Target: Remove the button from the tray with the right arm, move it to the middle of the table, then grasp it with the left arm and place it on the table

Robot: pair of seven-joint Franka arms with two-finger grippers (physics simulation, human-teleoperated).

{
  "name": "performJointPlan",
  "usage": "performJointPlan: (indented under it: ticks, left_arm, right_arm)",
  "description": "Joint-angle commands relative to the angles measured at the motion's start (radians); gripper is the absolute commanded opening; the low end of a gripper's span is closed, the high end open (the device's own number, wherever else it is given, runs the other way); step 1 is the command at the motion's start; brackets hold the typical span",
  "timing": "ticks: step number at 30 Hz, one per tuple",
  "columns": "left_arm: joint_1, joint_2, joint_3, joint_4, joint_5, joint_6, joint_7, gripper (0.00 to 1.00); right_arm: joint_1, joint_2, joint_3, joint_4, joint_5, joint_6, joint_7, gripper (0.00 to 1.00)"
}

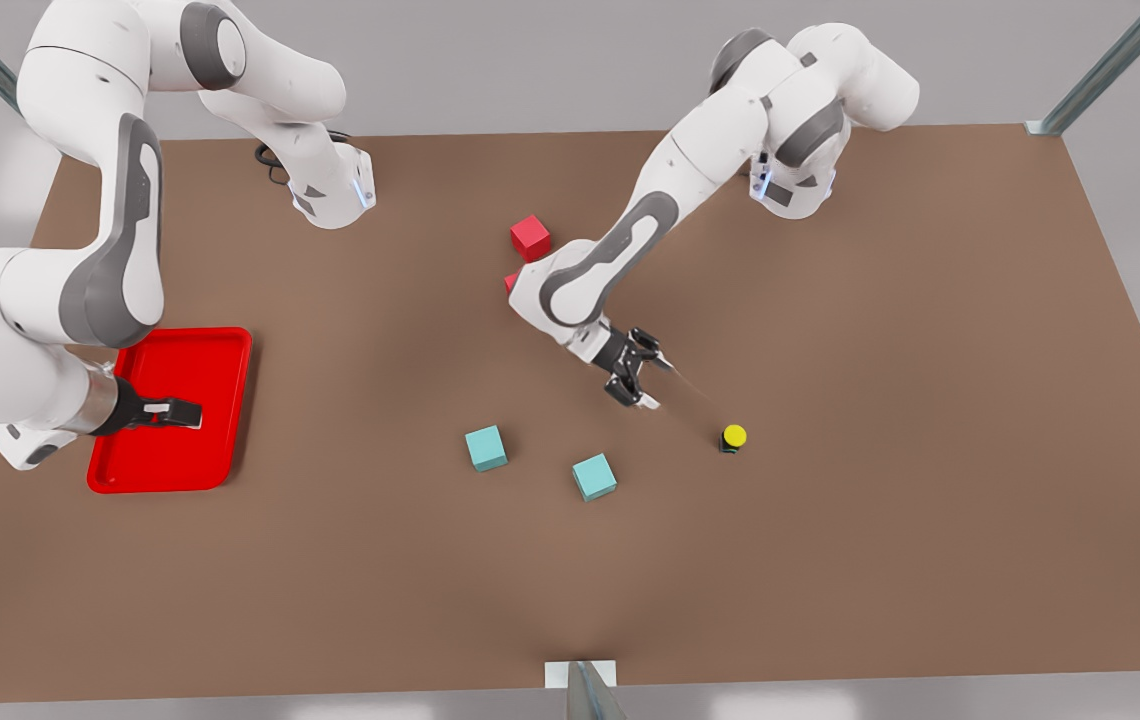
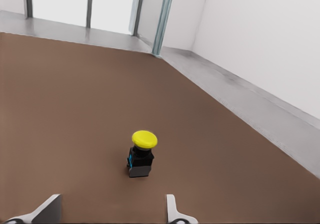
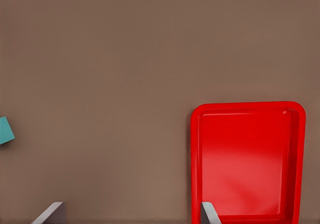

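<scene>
Button [image 1: 733,437] stands upright on the brown table [image 1: 930,420], black body down and yellow cap up, toward the front view's right of centre and well apart from the red tray [image 1: 230,400]. The left gripper [image 1: 642,380] hangs just beside it, up and toward the front view's left, holding nothing; its jaws are spread, and in the left wrist view the button [image 2: 141,155] sits beyond the two fingertips [image 2: 172,210]. The right gripper [image 1: 178,412] hovers over the tray (which lies at the front view's left edge), its jaws parted and holding nothing. Two teal cubes [image 1: 486,448] rest near the table's middle, and two red cubes [image 1: 530,238] lie farther back.
</scene>
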Motion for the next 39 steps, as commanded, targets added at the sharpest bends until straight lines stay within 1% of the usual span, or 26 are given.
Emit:
performJointPlan:
  ticks: [1,2,3,4,5,6,7,8,10,11,12,13,14,15,16,17,22,26,31,34,39]
  left_arm:
    - [0.073,-0.149,-0.020,0.046,-0.191,-0.034,0.321,1.00]
    - [0.182,-0.266,-0.020,0.075,-0.292,0.006,0.526,1.00]
    - [0.280,-0.336,-0.020,0.095,-0.378,0.058,0.715,1.00]
    - [0.332,-0.365,-0.020,0.098,-0.413,0.085,0.803,1.00]
    - [0.435,-0.436,-0.023,0.100,-0.546,0.118,1.034,1.00]
    - [0.547,-0.497,-0.023,0.103,-0.718,0.116,1.356,1.00]
    - [0.650,-0.536,-0.023,0.112,-0.879,0.102,1.629,1.00]
    - [0.728,-0.545,-0.023,0.121,-0.965,0.046,1.919,1.00]
    - [0.808,-0.543,-0.020,0.175,-0.982,-0.082,2.587,1.00]
    - [0.816,-0.550,-0.015,0.172,-0.976,-0.118,2.702,1.00]
    - [0.822,-0.573,-0.014,0.155,-0.985,-0.123,2.699,1.00]
    - [0.874,-0.630,-0.023,0.050,-0.985,-0.055,2.700,1.00]
    - [0.889,-0.724,-0.023,-0.119,-0.987,0.142,2.684,1.00]
    - [0.886,-0.712,-0.023,-0.109,-0.985,0.144,2.670,1.00]
    - [0.883,-0.695,-0.025,-0.103,-1.022,0.153,2.536,1.00]
    - [0.874,-0.688,-0.025,-0.094,-1.024,0.162,2.498,1.00]
    - [0.874,-0.678,-0.025,-0.092,-1.021,0.159,2.507,1.00]
    - [0.872,-0.669,-0.025,-0.077,-1.019,0.158,2.499,1.00]
    - [0.872,-0.666,-0.026,-0.055,-1.019,0.153,2.496,1.00]
    - [0.872,-0.663,-0.026,-0.054,-1.019,0.153,2.496,1.00]
    - [0.872,-0.657,-0.026,-0.054,-1.019,0.154,2.496,1.00]
  right_arm:
    - [-0.001,-0.001,0.000,-0.001,0.001,0.000,0.000,1.00]
    - [-0.001,-0.001,0.000,0.000,0.001,0.002,0.000,1.00]
    - [0.000,-0.001,0.000,0.000,0.001,0.002,0.000,1.00]
    - [-0.001,-0.001,0.000,0.002,0.001,0.002,0.000,1.00]
    - [-0.006,-0.001,0.000,0.000,0.001,0.005,-0.001,1.00]
    - [-0.006,-0.001,0.000,0.002,0.001,0.005,-0.001,1.00]
    - [-0.006,0.000,0.000,0.000,0.003,0.010,-0.001,1.00]
    - [-0.008,0.004,0.000,0.002,0.004,0.013,-0.001,1.00]
    - [-0.009,0.043,0.000,0.013,0.001,0.014,-0.003,1.00]
    - [-0.008,0.045,0.000,0.013,0.001,0.017,-0.003,1.00]
    - [-0.004,0.045,0.000,0.013,0.001,0.037,-0.001,1.00]
    - [-0.001,0.045,0.000,0.013,0.001,0.037,-0.001,1.00]
    - [0.000,0.042,0.000,0.013,0.001,0.033,-0.001,1.00]
    - [0.002,0.040,0.000,0.013,0.000,0.028,-0.001,1.00]
    - [0.006,0.036,0.000,0.013,-0.005,0.023,-0.001,1.00]
    - [0.008,0.034,0.000,0.013,-0.006,0.028,0.000,1.00]
    - [0.011,0.034,0.001,-0.003,-0.009,0.013,0.000,1.00]
    - [0.062,0.037,0.005,-0.009,-0.022,-0.095,0.003,1.00]
    - [0.060,0.028,0.003,-0.033,-0.022,-0.104,0.006,1.00]
    - [0.052,0.030,-0.008,-0.018,-0.026,-0.089,0.006,1.00]
    - [0.069,0.034,0.001,-0.015,-0.025,-0.087,0.006,1.00]
